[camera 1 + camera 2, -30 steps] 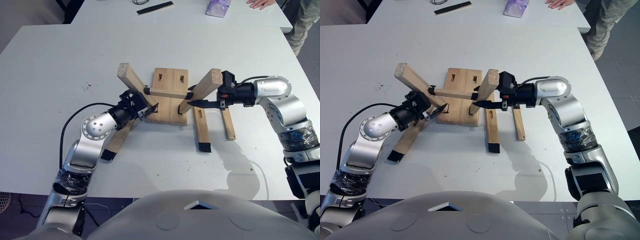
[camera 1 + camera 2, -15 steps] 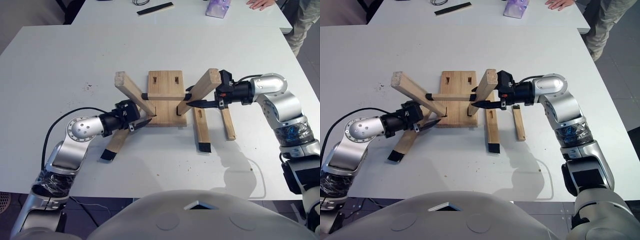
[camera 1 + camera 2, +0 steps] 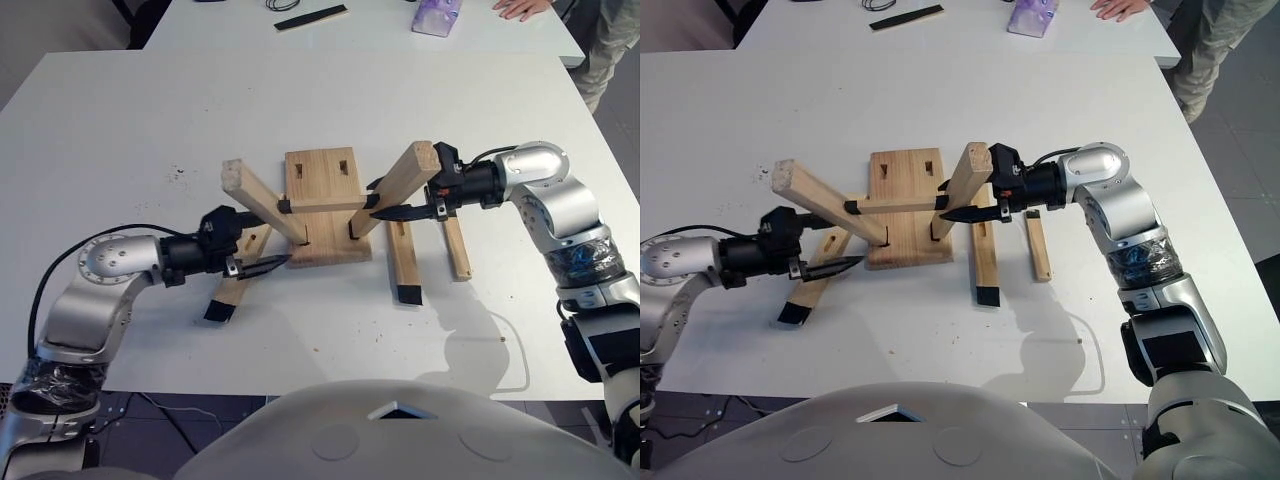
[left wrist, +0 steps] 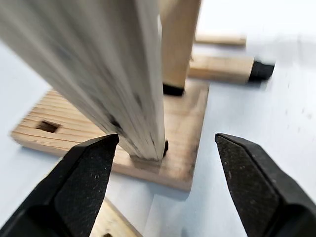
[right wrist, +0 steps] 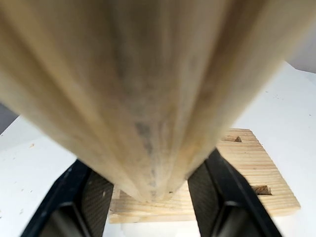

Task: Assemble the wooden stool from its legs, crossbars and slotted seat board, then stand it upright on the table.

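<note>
One pale wooden leg (image 3: pixel 408 175), mid-frame, is pinched steady by the right end effector (image 3: pixel 382 208) (left end effector (image 3: pixel 272 264) spread, lower left).

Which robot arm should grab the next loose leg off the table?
Probably the left: the left gripper is open, just beside a loose leg. The right gripper is clamped on a standing leg.

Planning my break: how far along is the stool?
Done: left leg and right leg stand in the seat board, joined by one crossbar. In hand: the right claw grips the right leg; the left claw is open near the left leg's base. Left: two loose legs and a loose crossbar lie on the table; then stand it upright.
</note>
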`<control>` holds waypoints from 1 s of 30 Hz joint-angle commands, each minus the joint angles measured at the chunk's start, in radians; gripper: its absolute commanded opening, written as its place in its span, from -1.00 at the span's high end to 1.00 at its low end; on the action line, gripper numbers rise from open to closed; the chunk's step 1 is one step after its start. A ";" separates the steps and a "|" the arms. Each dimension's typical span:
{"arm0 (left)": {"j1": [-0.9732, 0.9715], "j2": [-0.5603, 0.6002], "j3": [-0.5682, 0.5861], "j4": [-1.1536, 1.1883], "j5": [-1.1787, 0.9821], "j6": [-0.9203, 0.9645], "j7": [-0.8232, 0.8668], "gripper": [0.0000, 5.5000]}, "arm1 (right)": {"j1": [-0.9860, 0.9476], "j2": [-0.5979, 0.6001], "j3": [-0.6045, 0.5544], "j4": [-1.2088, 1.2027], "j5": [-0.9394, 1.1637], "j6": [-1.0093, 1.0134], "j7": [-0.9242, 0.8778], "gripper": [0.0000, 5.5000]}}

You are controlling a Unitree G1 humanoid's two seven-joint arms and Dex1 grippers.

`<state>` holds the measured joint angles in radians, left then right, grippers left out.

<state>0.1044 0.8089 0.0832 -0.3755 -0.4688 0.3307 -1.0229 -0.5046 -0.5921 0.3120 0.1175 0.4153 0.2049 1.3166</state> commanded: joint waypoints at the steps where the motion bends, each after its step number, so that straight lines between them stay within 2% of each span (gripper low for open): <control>1: -0.041 -0.016 0.038 0.010 0.000 0.022 0.059 -0.32 | 0.098 -0.009 0.078 0.117 -0.128 0.102 -0.068 0.28; 10: -0.036 -0.019 0.124 -0.192 -0.139 0.179 0.174 -0.32 | 0.058 0.006 0.093 0.215 -0.193 0.082 -0.192 0.28; 14: -0.151 -0.089 0.129 -0.324 -0.313 0.297 0.339 -0.32 | 0.065 0.004 0.110 0.214 -0.196 0.077 -0.203 0.28; 16: -0.232 -0.172 0.064 -0.389 -0.341 0.348 0.486 -0.32 | 0.063 0.008 0.116 0.222 -0.202 0.074 -0.207 0.28; 21: -0.278 -0.358 -0.151 -0.433 -0.173 0.409 0.783 -0.32 | 0.058 0.019 0.127 0.221 -0.197 0.079 -0.211 0.28; 27: -0.311 -0.478 -0.323 -0.389 0.055 0.440 0.991 0.03 | 0.054 0.020 0.137 0.215 -0.191 0.085 -0.199 0.28; 30: -0.349 -0.513 -0.362 -0.390 0.141 0.465 1.057 0.05 | 0.051 0.015 0.141 0.212 -0.189 0.089 -0.190 0.28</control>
<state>-0.1969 0.3214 -0.2441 -0.7731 -0.4019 0.7618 -0.0221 -0.5717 -0.5516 0.3322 0.2236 0.3868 0.1947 1.1345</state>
